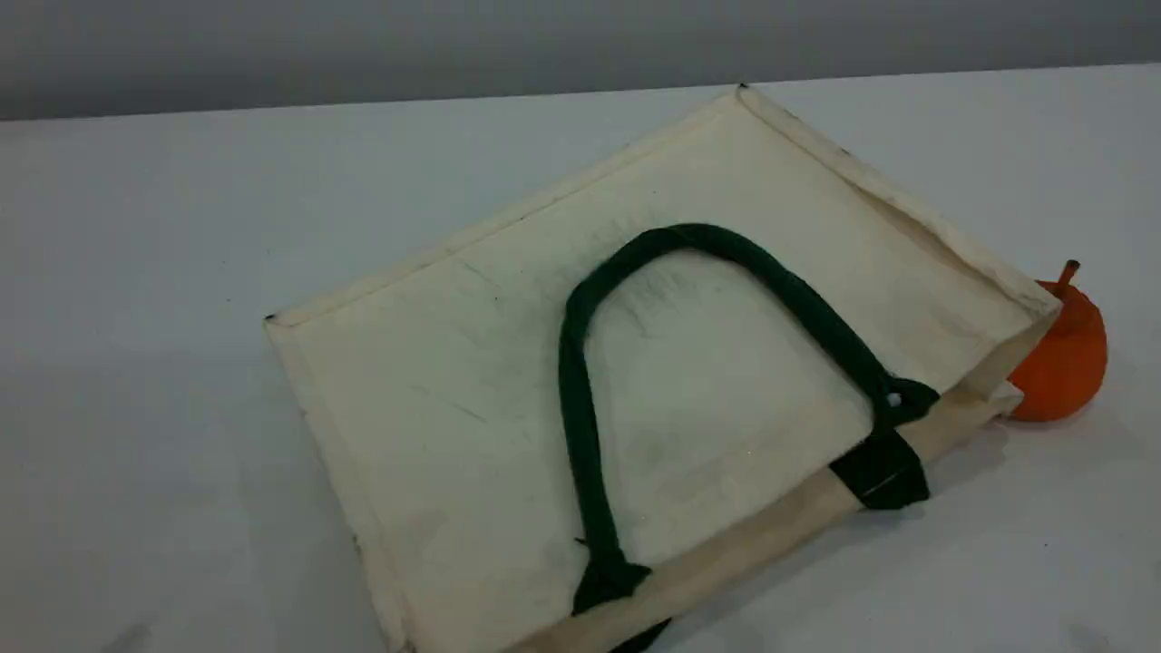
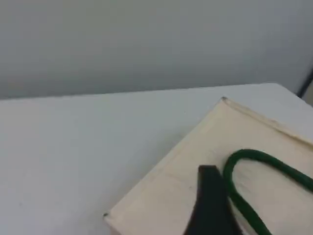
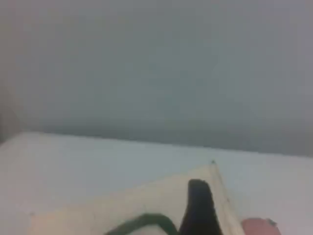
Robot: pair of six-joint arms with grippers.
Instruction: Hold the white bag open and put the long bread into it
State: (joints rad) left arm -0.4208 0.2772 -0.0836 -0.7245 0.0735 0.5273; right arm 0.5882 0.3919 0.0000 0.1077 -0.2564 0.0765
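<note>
The white bag [image 1: 435,381] lies flat on the table, its mouth toward the near right. Its dark green rope handle [image 1: 780,281] is folded back over the canvas, fixed by green tabs [image 1: 880,472]. The long bread is out of view. Neither arm shows in the scene view. In the left wrist view one dark fingertip [image 2: 210,196] hangs above the bag [image 2: 171,196] beside the handle [image 2: 254,159]. In the right wrist view one dark fingertip [image 3: 198,205] hovers over the bag [image 3: 122,205] near its far corner. Nothing shows in either grip.
A round orange fruit [image 1: 1066,358] with a stem sits against the bag's right corner; it shows as a blurred pink-orange patch [image 3: 259,227] in the right wrist view. The white table [image 1: 136,317] stretches left of the bag, and a grey wall stands behind.
</note>
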